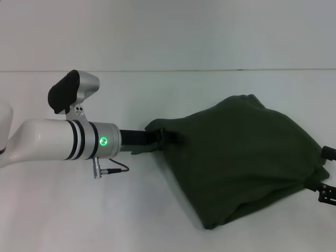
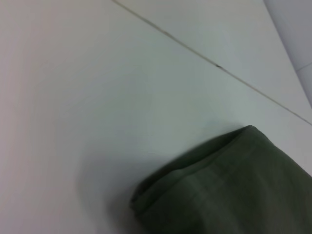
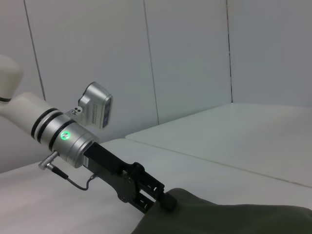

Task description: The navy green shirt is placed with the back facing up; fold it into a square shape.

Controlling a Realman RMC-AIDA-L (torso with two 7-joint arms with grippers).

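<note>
The navy green shirt (image 1: 241, 157) is bunched into a tented heap on the right half of the white table (image 1: 131, 210), lying between both grippers. My left gripper (image 1: 167, 135) reaches in from the left and is closing on the shirt's left edge. The right wrist view shows the same left gripper (image 3: 163, 201) closing on the shirt (image 3: 224, 219). My right gripper (image 1: 323, 157) is at the shirt's far right end, mostly out of the head view, and the fabric gathers toward it. In the left wrist view a folded edge of the shirt (image 2: 234, 190) hangs over the table.
The white tabletop extends bare to the left and in front of the shirt. Its back edge (image 1: 168, 71) meets a pale wall. A thin cable (image 1: 113, 169) loops under the left wrist. Wall panels (image 3: 185, 58) stand behind the table.
</note>
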